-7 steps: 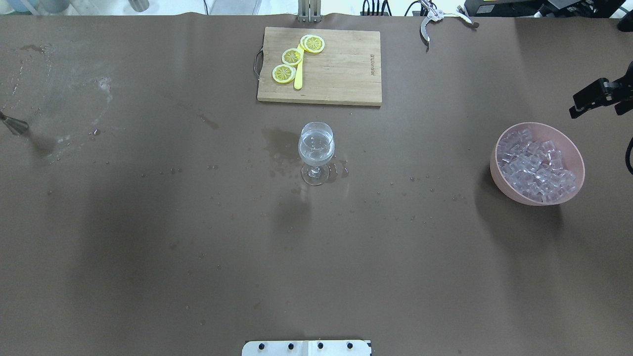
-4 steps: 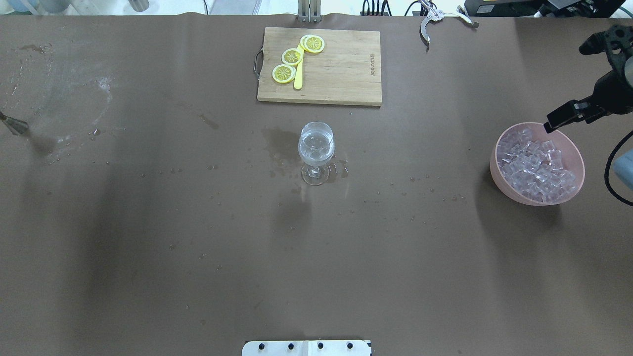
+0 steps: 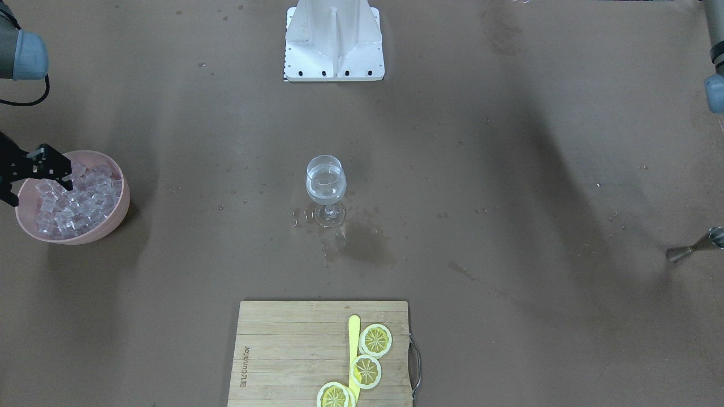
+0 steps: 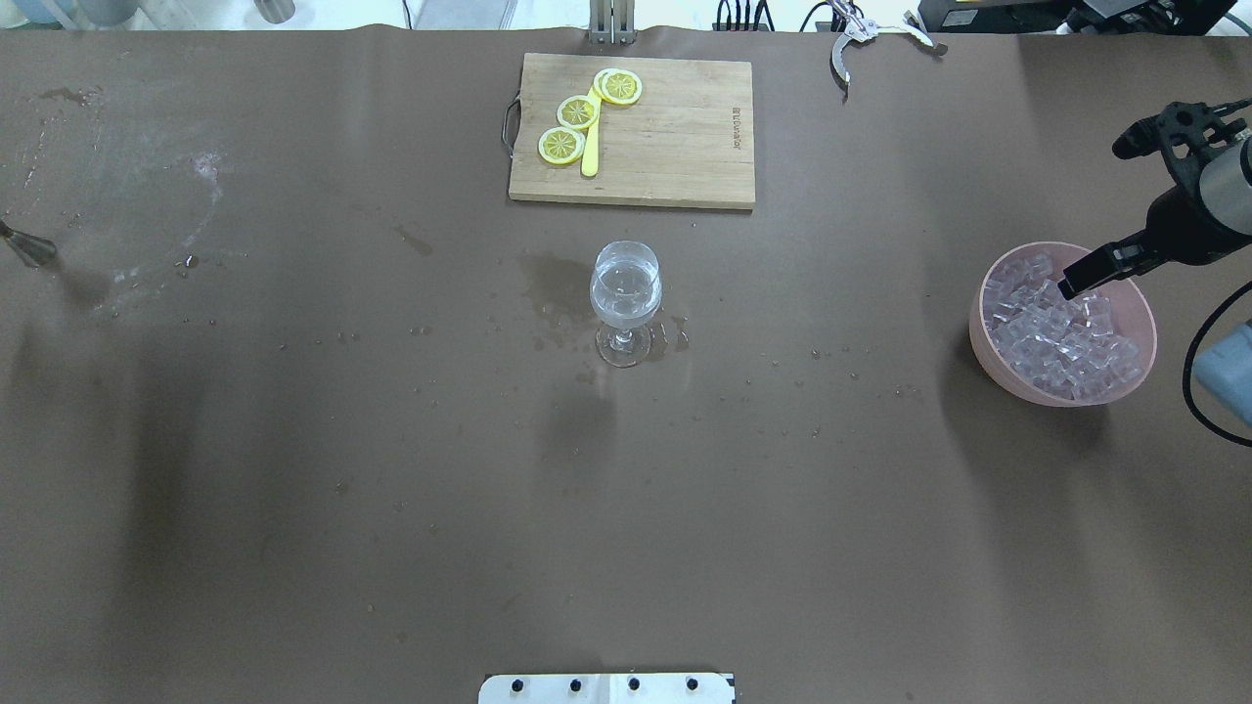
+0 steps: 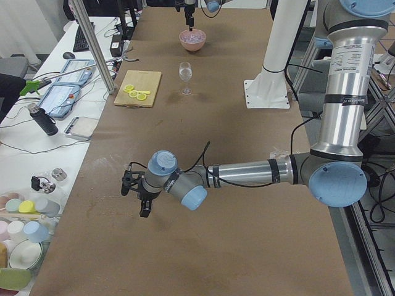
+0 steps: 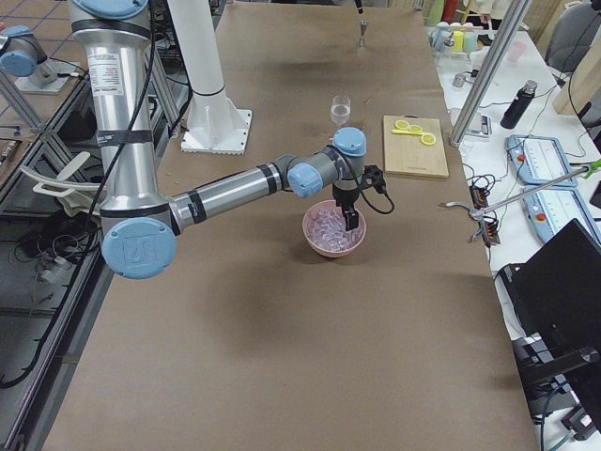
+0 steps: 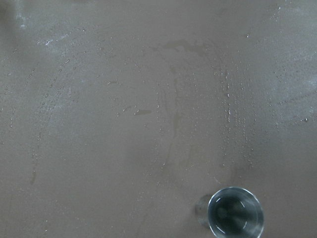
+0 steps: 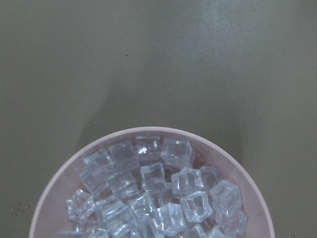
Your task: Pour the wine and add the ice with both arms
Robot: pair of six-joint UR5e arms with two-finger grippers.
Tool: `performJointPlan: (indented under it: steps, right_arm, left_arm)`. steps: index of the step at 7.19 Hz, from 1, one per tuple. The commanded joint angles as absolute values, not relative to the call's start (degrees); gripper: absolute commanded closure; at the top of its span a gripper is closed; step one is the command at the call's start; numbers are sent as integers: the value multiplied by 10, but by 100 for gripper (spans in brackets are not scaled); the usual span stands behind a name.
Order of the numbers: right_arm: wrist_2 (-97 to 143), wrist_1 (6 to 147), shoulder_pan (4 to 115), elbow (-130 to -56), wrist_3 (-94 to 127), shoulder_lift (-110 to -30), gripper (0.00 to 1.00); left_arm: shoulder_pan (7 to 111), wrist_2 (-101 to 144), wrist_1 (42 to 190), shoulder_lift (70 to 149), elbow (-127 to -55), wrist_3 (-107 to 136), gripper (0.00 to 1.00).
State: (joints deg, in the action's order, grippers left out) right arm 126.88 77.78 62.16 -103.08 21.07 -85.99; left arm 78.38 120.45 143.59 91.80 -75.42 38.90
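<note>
In the front-facing view, the wine (image 3: pixel 325 193) is seen inside the wine glass (image 3: pixel 325 169), which is stood upright at the middle of the table (image 3: pixel 509 169), where either arm can reach it. The ice (image 3: pixel 76 198) is heaped in a pink bowl (image 3: pixel 121 210). The right claw (image 3: pixel 35 183) is held over it with its fingers apparently spread and nothing between them, presumably so that a cube can be straddled.

In the overhead view, one finger is seen angled down over the cubes. The bowl lies well apart from the glass, so a carry is judged necessary.

From the left end, the left claw (image 5: pixel 139 200) is seen hung low over bare table. How far it is open cannot be told.

From the right end, the right claw is seen pointed straight down into the bowl.

In the left wrist view, a metal jigger (image 7: pixel 235 214) is seen upright, released.

In the right wrist view, only cubes and rim are shown, and no fingers.
</note>
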Motion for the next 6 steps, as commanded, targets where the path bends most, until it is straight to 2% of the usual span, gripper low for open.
performJointPlan:
  steps: [1, 4, 6]
  right_arm:
    - [1273, 728, 618, -991, 219, -866, 1]
    - [1273, 724, 595, -1000, 234, -873, 2]
    - [1271, 698, 565, -1030, 295, -895, 2]
  left_arm:
    - [738, 1147, 1558, 911, -715, 465, 2]
    - [663, 1055, 1622, 908, -708, 526, 2]
    - [627, 986, 1677, 906, -675, 526, 2]
